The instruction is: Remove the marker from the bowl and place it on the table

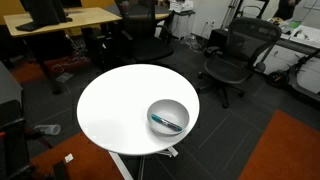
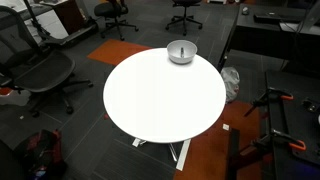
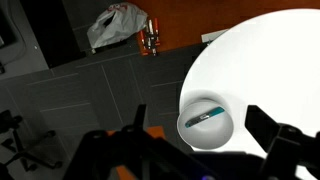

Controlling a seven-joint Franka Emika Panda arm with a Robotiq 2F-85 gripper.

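Marker (image 1: 167,122) is lying slantwise inside the bowl (image 1: 153,108), which is sitting near the edge of the round white worktop (image 1: 110,110). Through the wrist view I am seeing the jaws standing wide apart and gripping nothing, well above the bowl (image 3: 186,128), with the marker (image 3: 205,116) showing between them.

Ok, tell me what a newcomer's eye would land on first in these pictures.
The big round white table fills the middle of both exterior views. Near its edge sits a grey bowl with a teal marker lying inside. In the wrist view the open end effector frames that bowl between its fingers.
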